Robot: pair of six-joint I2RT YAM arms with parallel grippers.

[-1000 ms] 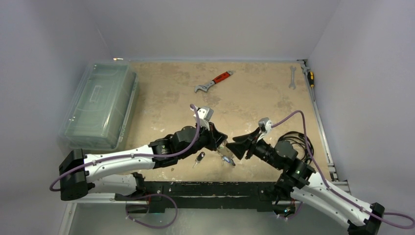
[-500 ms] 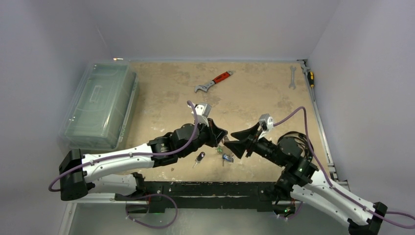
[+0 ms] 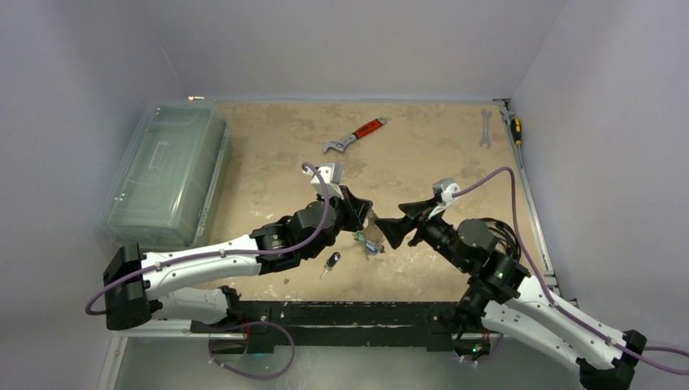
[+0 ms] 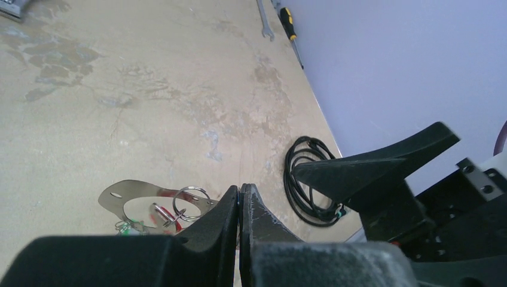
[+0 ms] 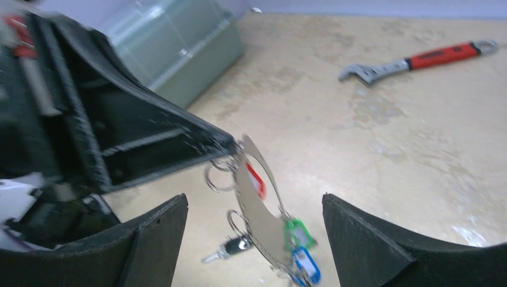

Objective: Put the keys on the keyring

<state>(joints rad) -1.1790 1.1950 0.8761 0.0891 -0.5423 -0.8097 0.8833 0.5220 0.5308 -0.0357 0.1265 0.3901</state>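
While my left gripper (image 3: pixel 362 218) pinches the keyring (image 5: pixel 261 222) by its top edge, tagged keys (image 5: pixel 299 248) dangling, my right gripper (image 5: pixel 254 199) stands wide and empty astride it. The loose black-headed key (image 5: pixel 229 246) lies lower centre, pointing lower left.

The table (image 3: pixel 422 162) I work on has a tan, stained top. Along my left side stands a clear plastic box (image 3: pixel 166 175). Far middle: one red-handled adjustable wrench (image 3: pixel 355 135). Far right corner: a silver spanner (image 3: pixel 485 127), with a yellow-and-black-handled screwdriver (image 3: pixel 513 126) just beside it. Near right: a coiled black cable (image 4: pixel 290 182). Near middle: one black-headed key (image 3: pixel 331 262), lying flat.
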